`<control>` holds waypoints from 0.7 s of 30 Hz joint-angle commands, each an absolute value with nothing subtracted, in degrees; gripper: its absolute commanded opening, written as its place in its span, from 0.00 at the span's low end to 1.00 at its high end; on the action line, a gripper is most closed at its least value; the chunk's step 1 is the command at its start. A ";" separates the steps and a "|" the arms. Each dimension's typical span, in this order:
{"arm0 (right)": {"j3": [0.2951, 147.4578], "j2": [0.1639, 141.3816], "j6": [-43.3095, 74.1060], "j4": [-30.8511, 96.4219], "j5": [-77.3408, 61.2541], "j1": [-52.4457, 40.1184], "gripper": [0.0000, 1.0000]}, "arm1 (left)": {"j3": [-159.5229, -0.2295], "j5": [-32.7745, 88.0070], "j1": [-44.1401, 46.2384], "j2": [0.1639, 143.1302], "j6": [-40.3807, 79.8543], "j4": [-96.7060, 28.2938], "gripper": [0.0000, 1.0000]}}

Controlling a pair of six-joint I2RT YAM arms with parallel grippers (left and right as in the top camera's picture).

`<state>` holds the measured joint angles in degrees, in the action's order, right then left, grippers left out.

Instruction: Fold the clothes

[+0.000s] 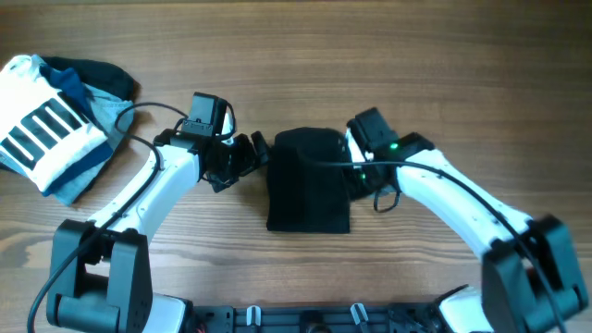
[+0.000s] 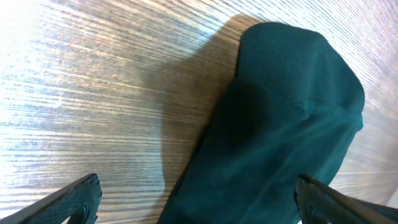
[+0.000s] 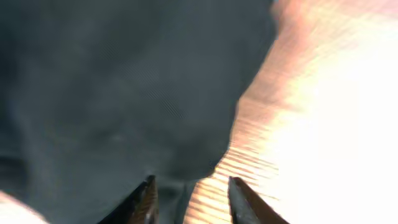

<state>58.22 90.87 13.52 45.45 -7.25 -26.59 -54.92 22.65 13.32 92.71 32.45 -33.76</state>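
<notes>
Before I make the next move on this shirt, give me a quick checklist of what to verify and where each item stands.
1. Black shirt folded into a compact rectangle: ok.
2. Left pincer wide open and holding nothing: ok.
3. Right pincer free of the fabric: cannot tell. The shirt's edge lies between its fingers, and that view is blurred.
4. Striped white garment lying well apart from the shirt, off to one side: ok.
</notes>
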 commanded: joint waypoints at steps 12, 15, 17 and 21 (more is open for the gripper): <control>62.67 80.66 16.62 49.69 -1.28 -21.67 0.48 | -55.46 41.56 19.64 111.68 22.70 -11.68 1.00; 62.67 80.66 16.51 50.19 -1.23 -21.67 0.47 | -55.46 39.51 22.70 114.13 22.68 -9.06 0.72; 62.67 80.66 16.51 50.30 -1.26 -21.67 0.47 | -55.53 39.35 22.26 113.99 22.70 -6.37 0.21; 62.67 80.66 16.56 50.35 -1.19 -21.67 0.47 | -55.64 39.38 19.29 111.46 22.70 -5.78 0.04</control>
<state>61.91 81.08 15.62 50.22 -2.44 -21.85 -56.42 40.86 21.61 112.51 22.96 -5.96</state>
